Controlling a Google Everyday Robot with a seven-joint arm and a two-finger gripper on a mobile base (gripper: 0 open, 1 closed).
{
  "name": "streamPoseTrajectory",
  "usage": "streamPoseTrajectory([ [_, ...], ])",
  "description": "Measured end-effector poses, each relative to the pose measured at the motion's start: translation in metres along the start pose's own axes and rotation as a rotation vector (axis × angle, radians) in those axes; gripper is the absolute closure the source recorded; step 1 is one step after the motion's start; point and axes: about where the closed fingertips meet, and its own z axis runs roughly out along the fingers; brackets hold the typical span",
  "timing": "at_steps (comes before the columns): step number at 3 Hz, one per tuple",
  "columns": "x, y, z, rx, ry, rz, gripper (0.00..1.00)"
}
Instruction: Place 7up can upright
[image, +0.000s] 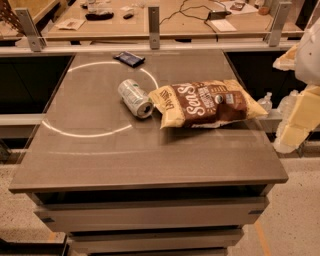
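Observation:
The 7up can (135, 98) lies on its side on the grey table (150, 150), left of the middle, with one silver end facing the front right. It touches or nearly touches the left end of the chip bag. My gripper (294, 131) hangs with the pale arm at the right edge of the view, beyond the table's right side and well apart from the can. Nothing shows in it.
A large brown-and-yellow chip bag (207, 104) lies flat just right of the can. A small flat dark-blue packet (129, 58) lies near the table's far edge. A rail with posts (154, 27) and a cluttered wooden bench (190, 20) stand behind.

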Motion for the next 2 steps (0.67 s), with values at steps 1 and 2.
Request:
streamPoseTrajectory([
  [1,0.0,0.0,0.0,0.0,0.0,0.0,0.0],
  [2,-0.019,-0.005,0.002,-0.022,-0.021,-0.006,0.0],
])
